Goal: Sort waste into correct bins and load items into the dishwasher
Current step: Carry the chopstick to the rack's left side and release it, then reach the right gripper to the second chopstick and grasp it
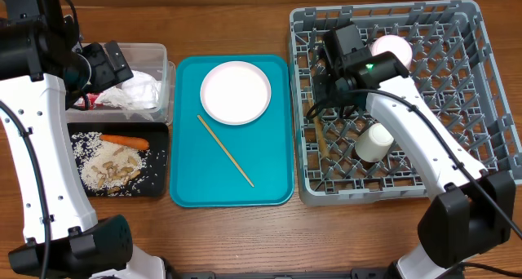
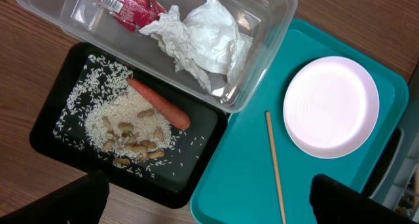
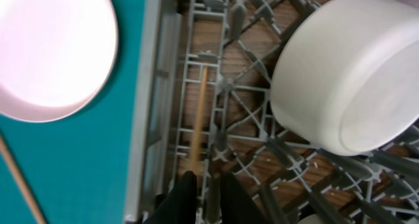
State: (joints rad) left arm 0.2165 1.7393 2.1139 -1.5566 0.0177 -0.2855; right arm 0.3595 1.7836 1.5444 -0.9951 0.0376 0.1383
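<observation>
Right claw (image 3: 208,201) hangs low over the left side of the dish rack (image 1: 457,18), its two dark fingers only a sliver apart. One chopstick (image 3: 198,119) lies down among the pegs, its near end right at the fingertips. From where I stand I cannot tell whether the stick is pinched or already let go. Left claw (image 2: 209,204) is spread wide with nothing between its fingers, hovering above the clear tub (image 2: 275,27) and the black tray (image 2: 203,142).

The waste looks sorted. A red wrapper (image 2: 124,1) and crumpled paper (image 2: 203,40) sit in the tub. The carrot (image 2: 159,104) lies on the black tray beside the rice (image 2: 98,122) and beige scraps (image 2: 134,145).

Loading is the step in hand, I'd say, and this chopstick is being settled into the rack. A bowl (image 1: 391,46) and a cup (image 1: 375,143) are already in there. The plate (image 1: 236,92) and the second chopstick (image 1: 225,151) are on the teal tray (image 1: 188,181), apart from each other, between the bins and the rack on the tabletop (image 1: 245,230).

Next, the right claw needs to part fully and rise clear of the pegs without dragging the stick out. Then comes the second chopstick, lying flat on the tray, which will want a low, careful pinch across its width. The plate will likely need a grip on its rim.
</observation>
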